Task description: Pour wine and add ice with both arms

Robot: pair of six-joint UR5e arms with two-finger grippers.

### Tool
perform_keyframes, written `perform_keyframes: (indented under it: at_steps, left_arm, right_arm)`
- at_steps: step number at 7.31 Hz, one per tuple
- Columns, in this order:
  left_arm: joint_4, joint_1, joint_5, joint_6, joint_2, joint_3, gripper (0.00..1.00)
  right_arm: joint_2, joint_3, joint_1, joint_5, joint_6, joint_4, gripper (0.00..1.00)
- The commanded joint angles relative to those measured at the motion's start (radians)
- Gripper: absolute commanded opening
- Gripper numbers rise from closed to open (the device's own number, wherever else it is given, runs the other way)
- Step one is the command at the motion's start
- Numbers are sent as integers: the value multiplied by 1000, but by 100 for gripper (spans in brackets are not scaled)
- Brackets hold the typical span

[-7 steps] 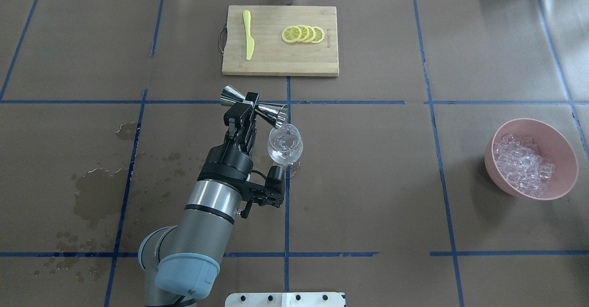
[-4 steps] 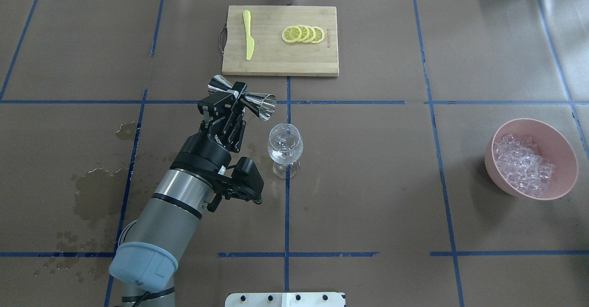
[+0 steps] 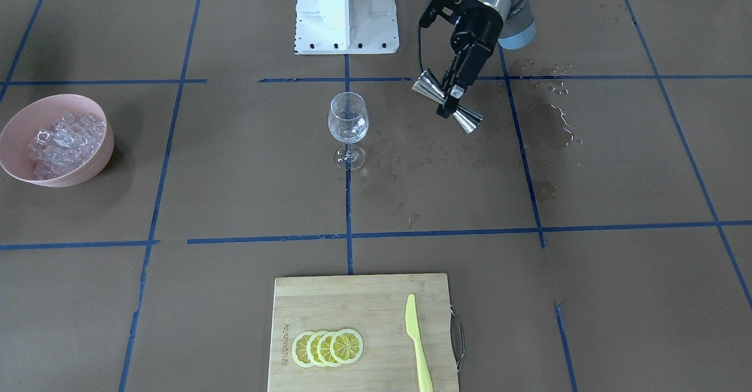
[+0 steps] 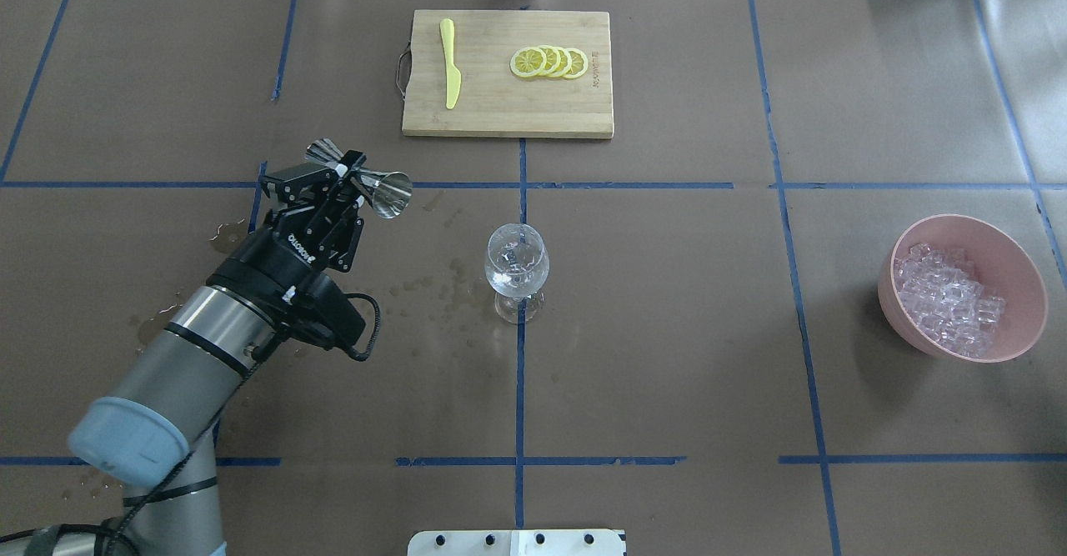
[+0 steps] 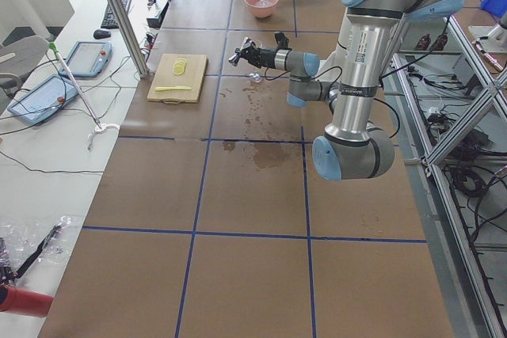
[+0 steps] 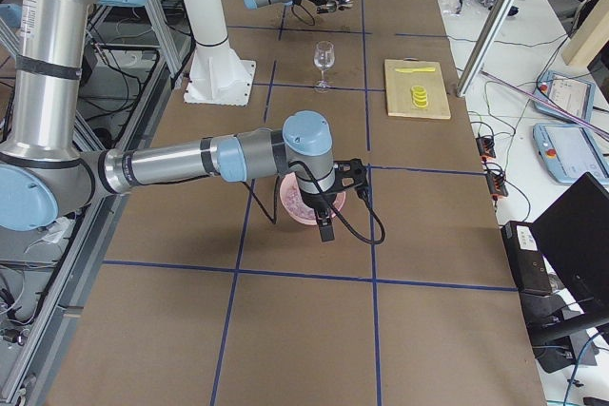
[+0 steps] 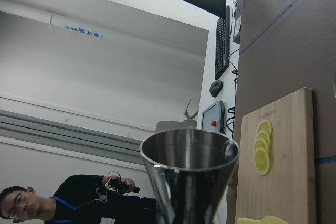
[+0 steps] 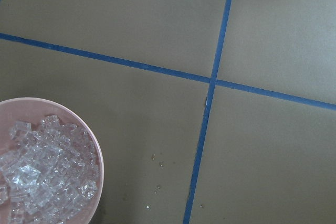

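Left gripper [image 4: 345,174] clamped on sideways jigger [image 4: 390,192], left-centre, well apart from wine glass [image 4: 517,266]. Right gripper [image 6: 323,218] seemingly above bowl [image 4: 1017,268] of ice [image 4: 946,298]; jaw state cannot tell.

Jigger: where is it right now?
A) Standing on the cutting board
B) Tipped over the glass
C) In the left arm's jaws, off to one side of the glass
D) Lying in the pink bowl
C: the left gripper has its jaws shut on the waist of the jigger, which lies sideways in the air, well clear of the glass.
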Motion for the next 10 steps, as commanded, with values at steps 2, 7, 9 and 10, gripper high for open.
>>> perform_keyframes:
  at_steps: [2,7,9,10]
  left_arm:
    - [-215,-144,-346,-342,275,-2,0]
    - [-460,-137,-346,-1164,401,148,0]
    - [-501,-129,-331,-1449,398,243,0]
    - [-502,-128,-304,-1457,394,272,0]
  right_arm:
    - [0,0,-1,0,-2,1,100]
    - [3,3,1,0,0,1,100]
    - [5,3,1,0,-2,1,100]
    - [6,3,-1,0,0,1,100]
